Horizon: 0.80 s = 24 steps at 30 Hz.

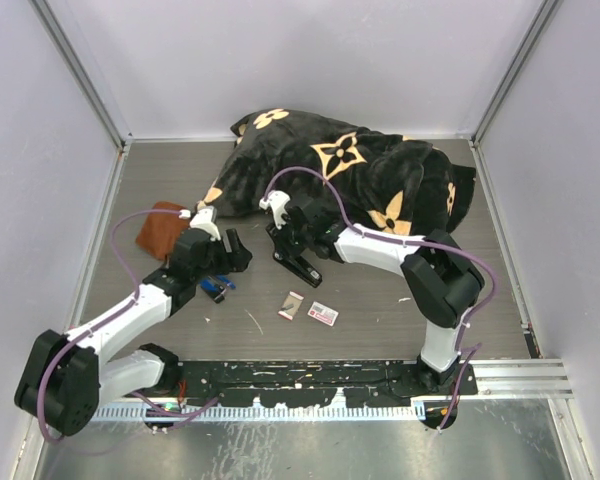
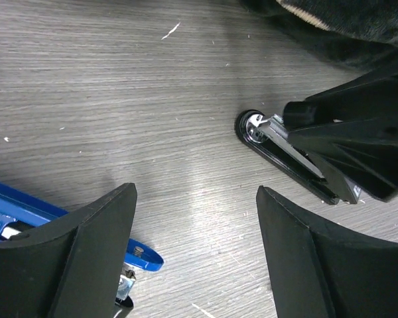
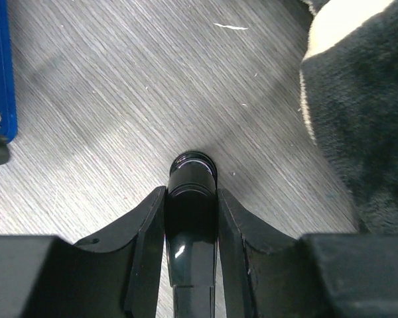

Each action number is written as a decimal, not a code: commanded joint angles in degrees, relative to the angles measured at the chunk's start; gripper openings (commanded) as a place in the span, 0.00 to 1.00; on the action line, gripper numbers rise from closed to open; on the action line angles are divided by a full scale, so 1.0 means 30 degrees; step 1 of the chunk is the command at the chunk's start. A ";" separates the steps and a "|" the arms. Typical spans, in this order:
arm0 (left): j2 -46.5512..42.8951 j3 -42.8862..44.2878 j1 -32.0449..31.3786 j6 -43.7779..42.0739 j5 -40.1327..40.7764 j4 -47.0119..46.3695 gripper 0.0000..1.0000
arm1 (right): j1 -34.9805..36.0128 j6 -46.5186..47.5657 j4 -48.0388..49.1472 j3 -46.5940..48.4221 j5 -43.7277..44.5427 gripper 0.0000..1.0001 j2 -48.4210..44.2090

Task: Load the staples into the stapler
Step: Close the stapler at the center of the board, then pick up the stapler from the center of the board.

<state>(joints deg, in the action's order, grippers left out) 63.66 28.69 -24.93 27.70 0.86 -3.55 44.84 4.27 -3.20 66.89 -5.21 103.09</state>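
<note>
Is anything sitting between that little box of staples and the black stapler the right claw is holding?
Nothing visible does. The staples lie on bare table just on the near side of the black stapler, which the right gripper clamps. The blue stapler and the open left gripper sit off to the left.

At rear of surface: blanket, cloth pad beside its left corner. Ahead of blanket: left stapler, centre stapler to its right. Nearer front: inner piece, staples box just right.
</note>
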 commanded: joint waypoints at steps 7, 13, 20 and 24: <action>-0.2811 -0.0087 0.0178 0.0751 0.0586 0.1766 0.77 | 0.0437 0.0517 0.0281 0.1257 -0.0583 0.49 0.1105; -0.3096 0.0059 0.0194 0.1207 0.0208 0.1975 0.79 | 0.0438 0.0587 0.0051 0.0947 -0.0274 0.72 0.0271; -0.3258 0.0197 0.0222 0.1701 -0.0333 0.2088 0.81 | 0.0436 0.0528 -0.0180 0.0010 0.0471 0.73 0.0294; -0.3441 0.0327 0.0278 0.1807 -0.0420 0.2360 0.82 | 0.0449 0.0396 -0.0134 -0.0206 0.0654 0.71 0.0644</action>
<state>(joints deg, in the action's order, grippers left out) 55.02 28.49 -24.62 32.25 0.58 3.86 45.91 5.69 -4.84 66.70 -4.80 106.50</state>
